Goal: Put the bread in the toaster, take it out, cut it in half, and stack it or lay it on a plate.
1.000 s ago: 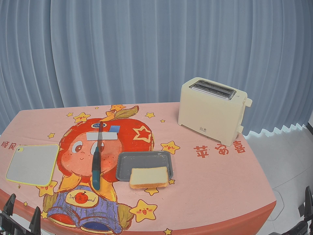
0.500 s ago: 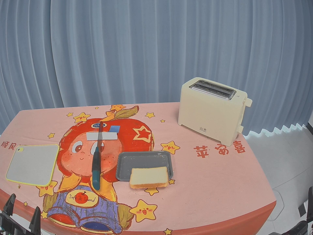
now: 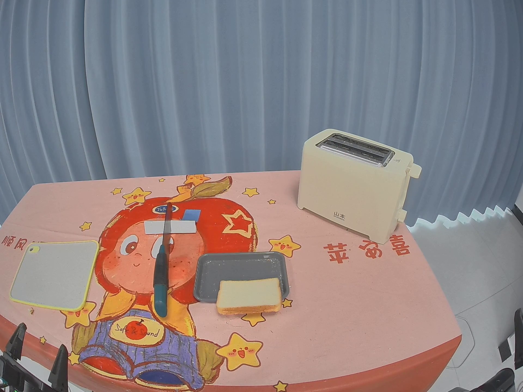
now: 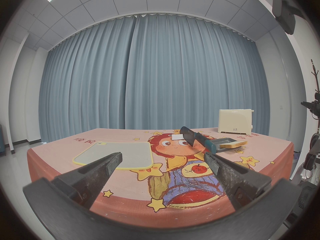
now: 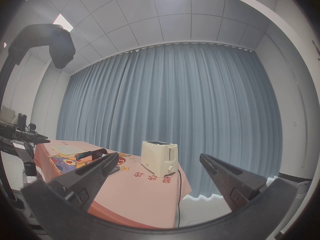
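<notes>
The first step looked unstarted: the bread slice (image 3: 249,295) lay across the grey tray's (image 3: 239,265) near rim on the worktop (image 3: 354,300). The left claw (image 4: 162,157) and right claw (image 5: 159,157) hung apart, empty. Next, one probably had to grasp the slice for the toaster (image 3: 354,189).

Cream toaster (image 3: 351,191), grey plate (image 3: 239,265), teal-handled knife (image 3: 161,270), pink cartoon tablecloth (image 3: 354,300).
</notes>
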Robot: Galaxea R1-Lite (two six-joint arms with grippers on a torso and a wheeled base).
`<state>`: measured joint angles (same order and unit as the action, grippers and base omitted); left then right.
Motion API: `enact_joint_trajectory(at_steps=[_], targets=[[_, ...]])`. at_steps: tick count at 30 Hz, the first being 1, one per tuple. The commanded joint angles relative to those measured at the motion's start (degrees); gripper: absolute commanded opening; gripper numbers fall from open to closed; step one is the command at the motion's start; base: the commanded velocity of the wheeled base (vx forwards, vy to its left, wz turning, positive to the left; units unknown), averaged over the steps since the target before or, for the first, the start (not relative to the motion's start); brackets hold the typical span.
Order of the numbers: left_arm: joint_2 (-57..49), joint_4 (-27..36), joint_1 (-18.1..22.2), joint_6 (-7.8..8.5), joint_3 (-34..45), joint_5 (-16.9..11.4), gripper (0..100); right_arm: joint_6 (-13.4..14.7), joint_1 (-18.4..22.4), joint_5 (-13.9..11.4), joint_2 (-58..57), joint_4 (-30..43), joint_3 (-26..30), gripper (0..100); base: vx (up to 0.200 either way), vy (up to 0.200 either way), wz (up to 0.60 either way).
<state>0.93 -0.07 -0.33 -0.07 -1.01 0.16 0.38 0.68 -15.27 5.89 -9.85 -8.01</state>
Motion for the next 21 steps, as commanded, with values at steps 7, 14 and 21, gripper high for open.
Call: enact_joint_trajectory(at_steps=[7,14,21], targets=[[-0.14,-0.01,-0.02,-0.01,1.01,0.02,100,0.15,2.92,-2.83,4.83,-0.08,-2.63,100,0.000,0.000,0.00],[-0.05,-0.01,-0.02,-0.01,1.01,0.02,100,0.33,3.27,-5.03,6.42,-0.08,-4.65,100,0.000,0.000,0.00],[-0.14,-0.01,-0.02,-0.01,1.01,0.02,100,0.50,2.92,-5.29,9.40,-0.17,-6.76,100,0.000,0.000,0.00]])
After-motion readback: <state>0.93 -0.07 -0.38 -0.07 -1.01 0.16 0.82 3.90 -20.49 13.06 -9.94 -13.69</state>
